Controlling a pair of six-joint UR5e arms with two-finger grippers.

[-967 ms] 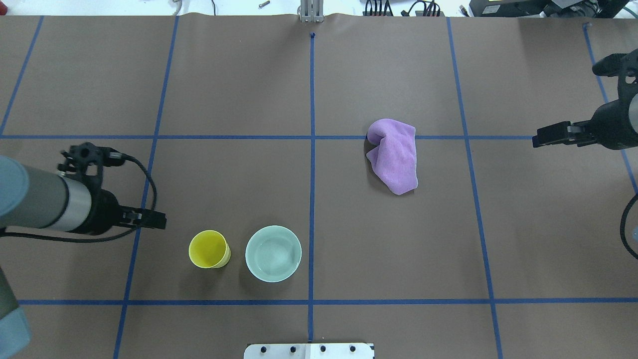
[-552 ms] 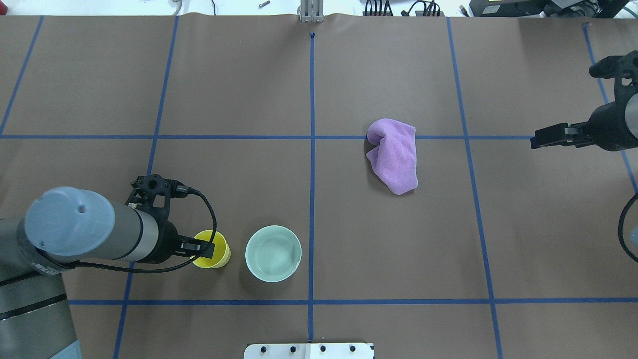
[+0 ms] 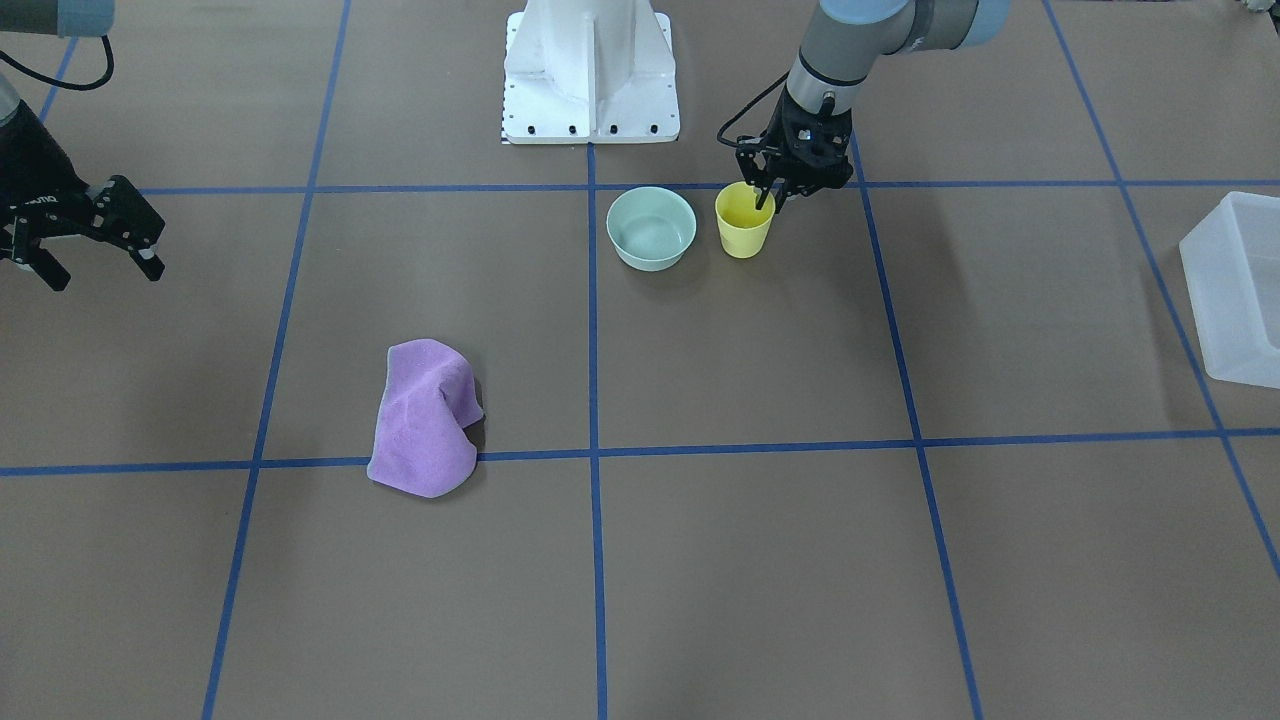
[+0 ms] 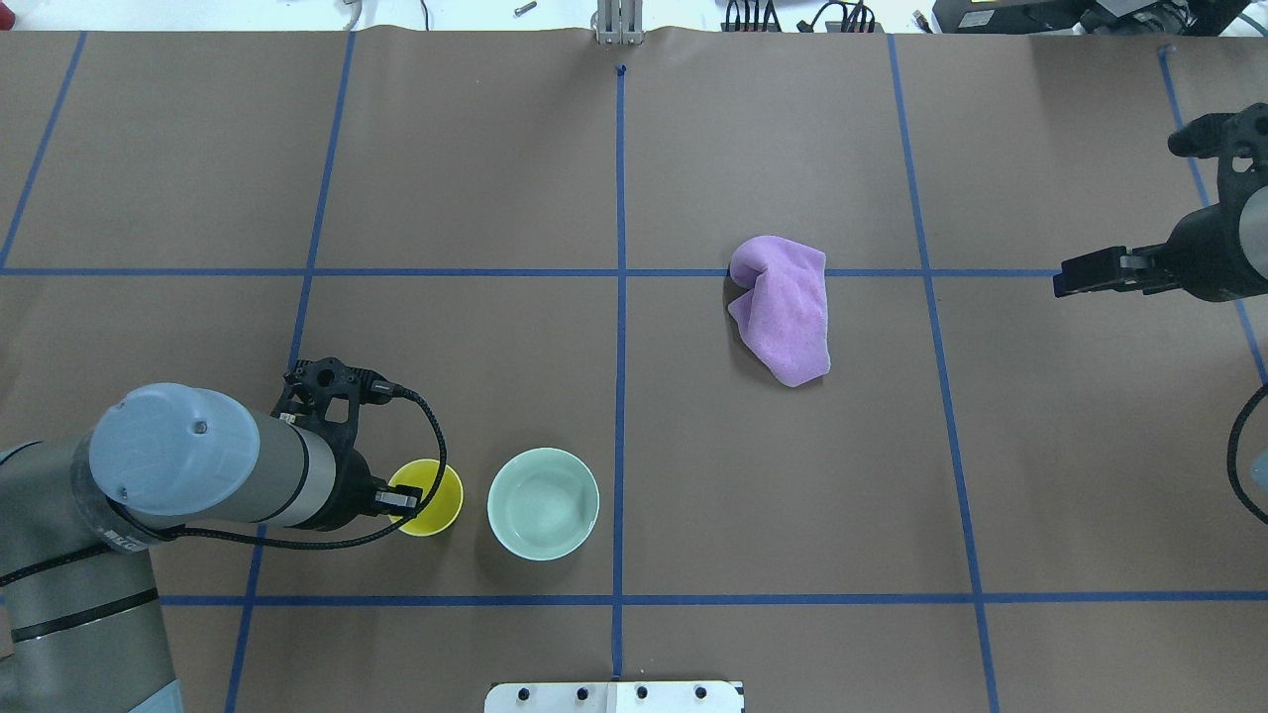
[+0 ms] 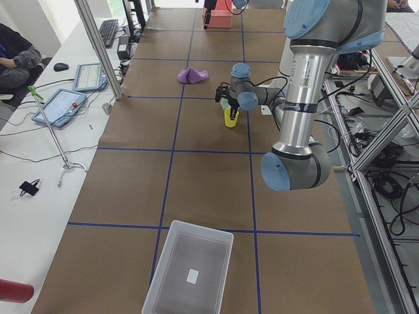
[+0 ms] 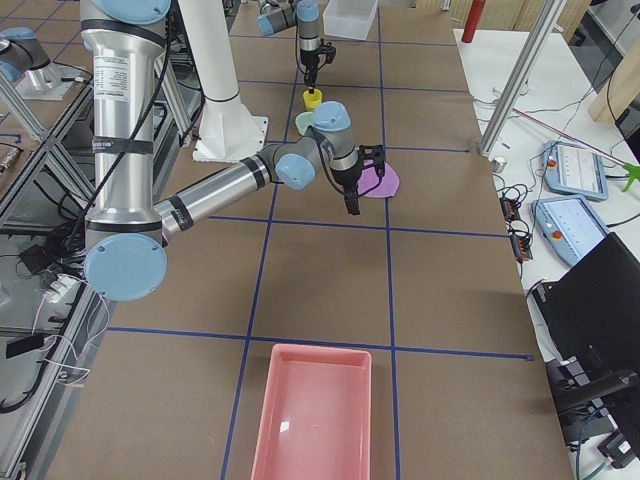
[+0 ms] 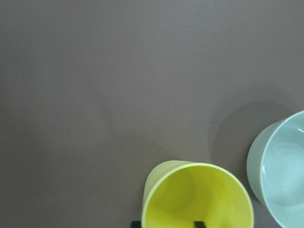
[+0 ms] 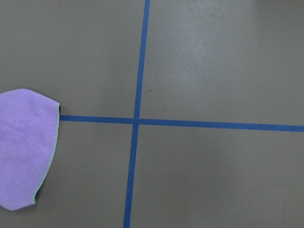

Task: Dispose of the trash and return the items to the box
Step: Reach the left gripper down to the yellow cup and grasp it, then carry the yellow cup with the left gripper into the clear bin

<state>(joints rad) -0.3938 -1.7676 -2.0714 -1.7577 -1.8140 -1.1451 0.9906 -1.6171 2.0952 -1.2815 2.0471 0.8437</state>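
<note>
Nearest, at the bottom centre of the overhead view, the white pedestal base (image 4: 614, 696) sits on the brown bench (image 4: 792, 515), which is crossed by blue tape lines (image 4: 620, 396). Just beyond it, in the lower left of that frame, the small yellow cup (image 4: 438, 495) stands upright with the pale mint-green bowl (image 4: 543, 503) just beside it on its right, the two close but apart. The left gripper (image 3: 772, 200) reaches down onto the cup's left rim. Its wrist camera shows one dark fingertip inside the cup and the other outside the wall, so the jaws are spread and straddle the rim without pinching it. Both cup and bowl look empty. Farther up and right of centre, a crumpled purple cloth (image 4: 783, 312) lies across a tape line, well apart from the cup and bowl. At the right edge of the overhead view the right gripper (image 3: 103, 270) hovers above the bench, its jaws released wide and holding nothing. The translucent frosted-white bin (image 3: 1235, 290) lies outside the overhead frame. It sits at the right edge of the front-facing view, well apart from the cup. A pink tray (image 6: 310, 410) rests at the bench's opposite end, at the lower middle of the right-side view.
</note>
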